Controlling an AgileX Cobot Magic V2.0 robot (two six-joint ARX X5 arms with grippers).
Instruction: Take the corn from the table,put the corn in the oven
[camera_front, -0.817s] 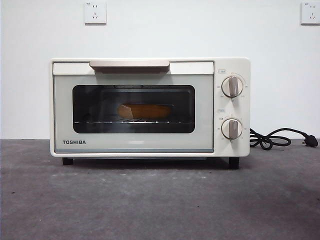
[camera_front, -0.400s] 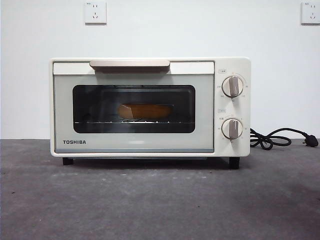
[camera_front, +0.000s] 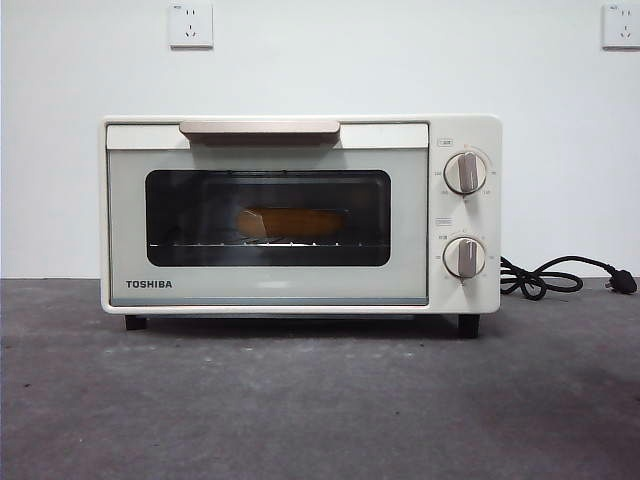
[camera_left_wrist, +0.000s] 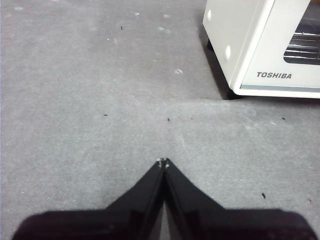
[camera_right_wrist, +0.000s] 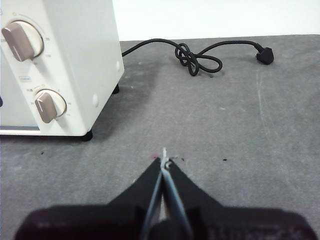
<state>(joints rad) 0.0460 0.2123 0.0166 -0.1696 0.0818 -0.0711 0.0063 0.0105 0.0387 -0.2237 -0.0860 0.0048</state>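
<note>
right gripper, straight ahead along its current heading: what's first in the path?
Probably nothing but bare table. The right gripper, jaws shut, points past the oven, which sits off to one side, and roughly toward the coiled cord near the table's far edge. Depth is unclear, so the cord is only a possible contact.

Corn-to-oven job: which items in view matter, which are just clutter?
Job:
corn, inside the oven
oven, door shut
table
left gripper, right gripper, both shut, over bare table

Clutter:
power cord, unplugged
wall sockets
</note>
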